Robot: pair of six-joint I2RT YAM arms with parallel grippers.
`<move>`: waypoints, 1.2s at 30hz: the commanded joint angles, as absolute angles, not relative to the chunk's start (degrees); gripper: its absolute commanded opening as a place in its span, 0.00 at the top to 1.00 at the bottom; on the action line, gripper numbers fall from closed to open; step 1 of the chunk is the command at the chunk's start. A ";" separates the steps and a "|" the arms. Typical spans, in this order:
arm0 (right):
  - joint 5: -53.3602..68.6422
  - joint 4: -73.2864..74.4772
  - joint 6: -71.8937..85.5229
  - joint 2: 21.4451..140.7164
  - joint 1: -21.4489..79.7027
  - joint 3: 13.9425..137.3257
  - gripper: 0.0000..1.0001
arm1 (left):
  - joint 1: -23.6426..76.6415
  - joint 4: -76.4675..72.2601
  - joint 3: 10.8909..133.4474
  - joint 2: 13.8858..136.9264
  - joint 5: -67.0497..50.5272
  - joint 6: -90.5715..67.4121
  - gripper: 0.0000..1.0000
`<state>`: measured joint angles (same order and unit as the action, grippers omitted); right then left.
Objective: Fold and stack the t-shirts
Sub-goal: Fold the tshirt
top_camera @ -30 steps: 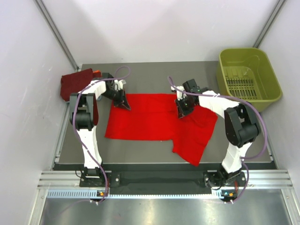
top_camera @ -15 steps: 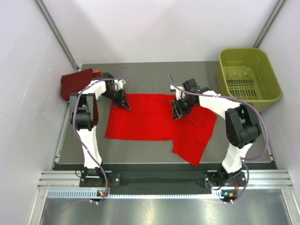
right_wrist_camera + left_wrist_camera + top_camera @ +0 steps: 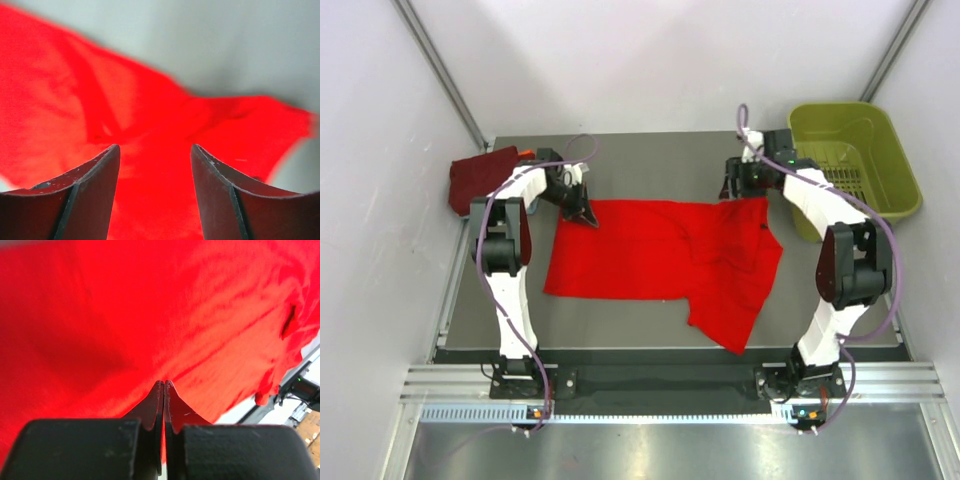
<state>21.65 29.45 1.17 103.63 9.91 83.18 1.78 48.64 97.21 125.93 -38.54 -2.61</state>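
Note:
A bright red t-shirt [image 3: 650,262] lies spread on the dark table [image 3: 640,160], rumpled on its right side with a flap reaching toward the near edge. My left gripper [image 3: 582,214] sits at the shirt's far left corner. In the left wrist view that gripper [image 3: 164,383] is shut, with nothing pinched between its jaws. My right gripper [image 3: 733,190] hovers over the shirt's far right corner. In the right wrist view it [image 3: 155,148] stands open above the red cloth [image 3: 150,200], holding nothing. A folded dark maroon t-shirt [image 3: 478,177] lies at the far left, with an orange edge [image 3: 525,153] beside it.
An olive-green plastic basket [image 3: 850,160] stands at the far right, close behind my right arm. White walls close in the table on the left, back and right. A metal rail [image 3: 660,385] runs along the near edge by the arm bases.
My right gripper opened, let go of the shirt's middle and swung back and right to the far right corner near the basket. The left gripper has stayed shut and empty at the far left corner.

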 commanded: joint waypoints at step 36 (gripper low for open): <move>13.63 23.82 5.01 140.44 -0.62 119.53 0.35 | -1.67 48.26 132.53 156.35 -14.43 -1.93 0.99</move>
<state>16.08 26.63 5.19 138.39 -0.49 116.40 0.10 58.54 131.92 148.11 -34.85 -5.72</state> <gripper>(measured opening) 0.643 0.011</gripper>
